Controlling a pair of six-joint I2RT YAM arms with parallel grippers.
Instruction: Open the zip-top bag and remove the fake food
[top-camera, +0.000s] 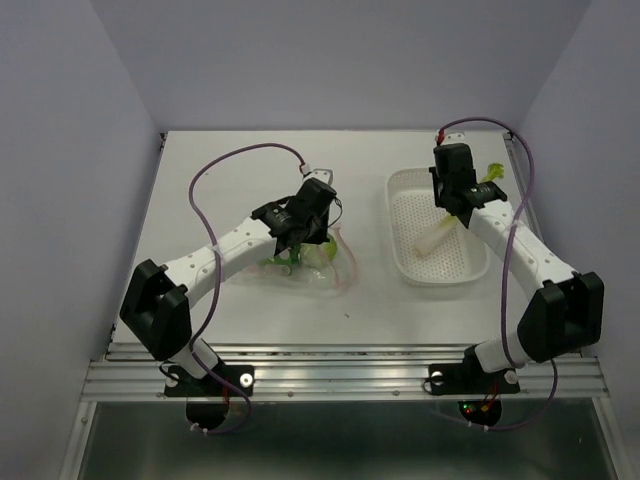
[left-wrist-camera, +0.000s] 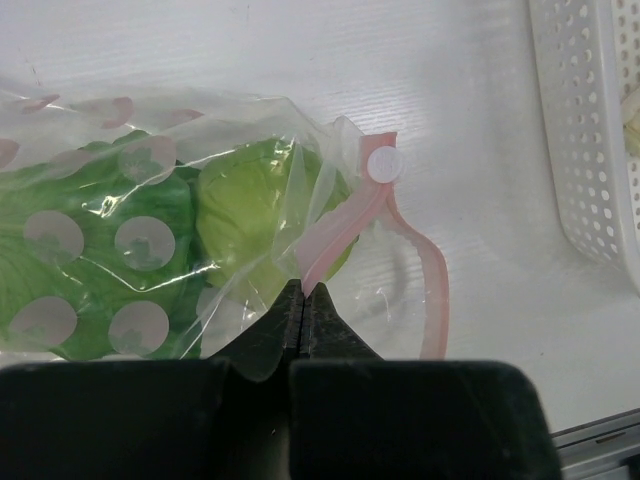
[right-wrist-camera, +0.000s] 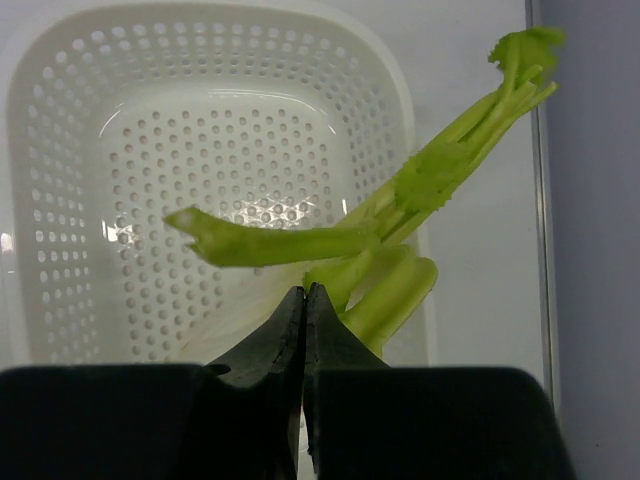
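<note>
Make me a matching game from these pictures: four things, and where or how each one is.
Things:
1 bag
2 cabbage
3 celery
4 basket

States:
A white, full of holes
B inside the bag
C leaves poking over the basket rim
D pinched by the left gripper

Pairs: 1-D, 2-B, 3-C, 4-A

Clear dotted bag (left-wrist-camera: 150, 180), white perforated basket (left-wrist-camera: 590, 150)

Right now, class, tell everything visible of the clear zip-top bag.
The clear crinkly plastic zip-top bag lies on the white table, printed with pale dots. Its pink zip strip stands parted, one side looping loose. Green plastic vegetables sit inside. The left end effector pinches its mouth edge, shut.
</note>
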